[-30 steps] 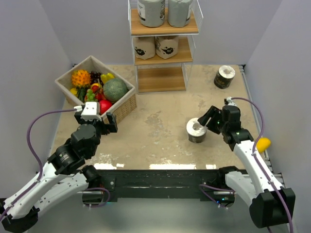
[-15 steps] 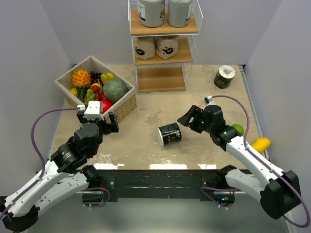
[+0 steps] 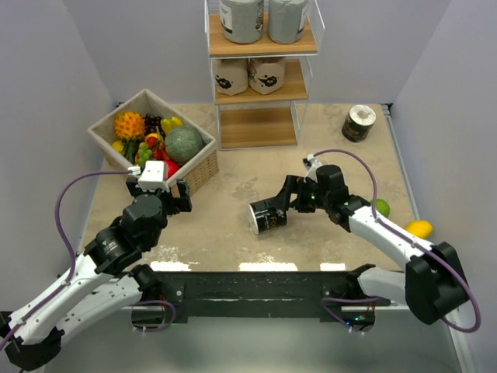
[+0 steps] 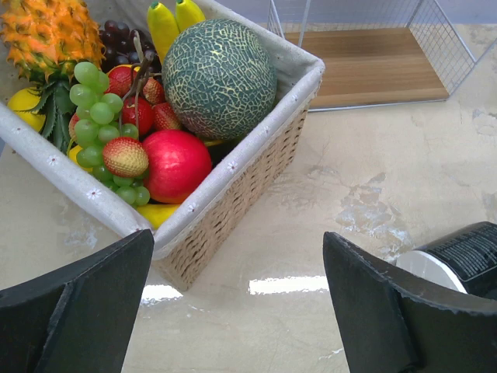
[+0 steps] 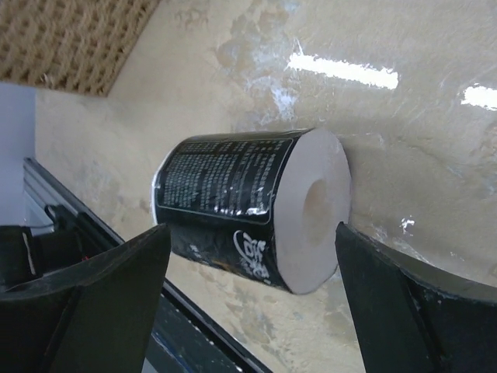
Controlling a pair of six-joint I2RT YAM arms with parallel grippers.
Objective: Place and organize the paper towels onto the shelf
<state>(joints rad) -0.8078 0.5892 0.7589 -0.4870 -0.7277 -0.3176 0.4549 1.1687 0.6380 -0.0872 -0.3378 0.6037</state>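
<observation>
Roll under study: dark-wrapped paper towel roll [image 3: 268, 216], lying on its side on the surface [image 3: 233, 194], near the middle and toward the near edge. It is well apart from the shelf [image 3: 256, 128].

Long axis is running roughly left to right in the top view, with the pale end facing the left arm's side. In the right wrist view the axis is lying nearly along the line from one finger to the other, slightly skewed.

Right claw [image 3: 286, 194] is sitting just beside the roll on its right, pointing at it. Its jaws are standing wide and holding nothing; neither finger is touching the wrapper.

Left claw [image 4: 237, 241] is also standing wide and empty, facing the fruit basket [image 4: 233, 194]; the roll is showing only at the right edge of its view. The right arm is the nearer one.

Judgement: closing as aligned would be pressing on the flat ends. A turn of the wrist to take the curved wall looks safer, since the roll may run away.

Second dark roll [image 3: 359, 123] is standing upright at the far right. The shelf's bottom board is showing bare.
</observation>
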